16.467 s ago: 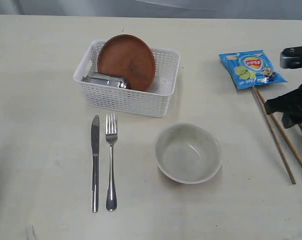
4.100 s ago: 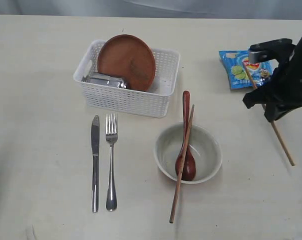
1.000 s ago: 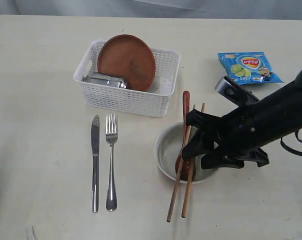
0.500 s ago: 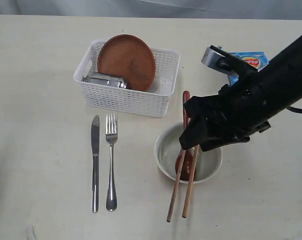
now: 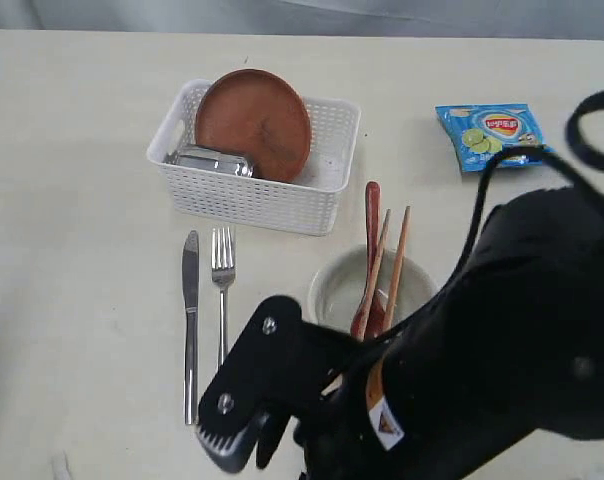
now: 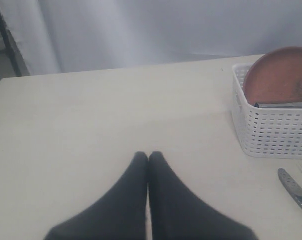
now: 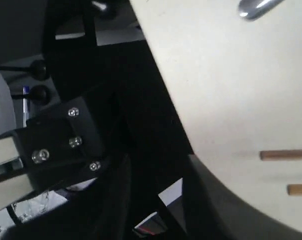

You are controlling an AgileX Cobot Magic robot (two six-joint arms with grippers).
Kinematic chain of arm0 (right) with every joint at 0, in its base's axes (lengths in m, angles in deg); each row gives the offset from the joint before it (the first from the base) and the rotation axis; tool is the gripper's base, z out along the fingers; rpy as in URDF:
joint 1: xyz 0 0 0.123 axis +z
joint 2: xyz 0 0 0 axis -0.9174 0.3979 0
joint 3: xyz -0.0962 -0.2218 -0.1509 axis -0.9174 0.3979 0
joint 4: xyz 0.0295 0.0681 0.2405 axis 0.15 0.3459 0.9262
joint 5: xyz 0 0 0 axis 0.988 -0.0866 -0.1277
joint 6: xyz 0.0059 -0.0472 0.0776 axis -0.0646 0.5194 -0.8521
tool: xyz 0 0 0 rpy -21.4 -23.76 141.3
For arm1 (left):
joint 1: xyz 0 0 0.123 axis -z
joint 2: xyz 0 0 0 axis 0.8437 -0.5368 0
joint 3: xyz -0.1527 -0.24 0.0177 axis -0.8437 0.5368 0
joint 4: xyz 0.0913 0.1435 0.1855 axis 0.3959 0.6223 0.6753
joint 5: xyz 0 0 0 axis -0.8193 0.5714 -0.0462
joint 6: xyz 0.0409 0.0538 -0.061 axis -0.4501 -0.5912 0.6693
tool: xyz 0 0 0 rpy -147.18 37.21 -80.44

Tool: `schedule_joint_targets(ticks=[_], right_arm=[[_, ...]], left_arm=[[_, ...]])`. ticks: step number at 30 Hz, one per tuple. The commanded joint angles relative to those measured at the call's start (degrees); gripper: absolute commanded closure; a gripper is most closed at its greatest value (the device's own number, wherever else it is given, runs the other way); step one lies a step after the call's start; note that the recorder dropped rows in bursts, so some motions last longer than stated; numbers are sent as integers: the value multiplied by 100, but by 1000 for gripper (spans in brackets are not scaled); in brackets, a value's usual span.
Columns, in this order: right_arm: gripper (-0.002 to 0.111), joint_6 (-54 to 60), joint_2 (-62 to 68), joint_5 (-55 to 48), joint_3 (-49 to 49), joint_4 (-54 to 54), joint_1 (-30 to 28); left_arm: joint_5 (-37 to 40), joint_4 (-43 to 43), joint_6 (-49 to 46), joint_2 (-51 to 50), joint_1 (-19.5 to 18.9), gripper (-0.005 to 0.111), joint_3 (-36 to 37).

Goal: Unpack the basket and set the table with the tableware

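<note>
At the left of the pale cream table, in the left wrist view only, the left claw hangs with black fingers pressed together, empty. The exterior view lays out the silver knife and fork side by side before the white perforated plastic basket holding the round brown plate and steel cup, and it alone shows the pale bowl with brown wooden spoon and wooden chopsticks leaning in it, then the blue chip bag. The right wrist view shows the right claw, fingers apart and empty, at the table's edge.
</note>
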Motion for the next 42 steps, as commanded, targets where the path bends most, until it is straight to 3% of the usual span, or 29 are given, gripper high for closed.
schedule_joint_targets(ticks=[1,3,14,28,42], right_arm=[[99,-41,381,94,4,-220,197],[108,-41,505,106,4,-311,197],[109,14,845,330,4,-698,197],[109,-732,845,317,4,-1644,197],[109,-1044,267,92,-10,-1354,201]], left_arm=[[-60,2,-9,18,24,107,15],[-60,2,-9,18,24,107,15],[-60,2,-9,18,24,107,15],[-60,2,-9,18,24,107,15],[-60,2,-9,18,24,107,15]])
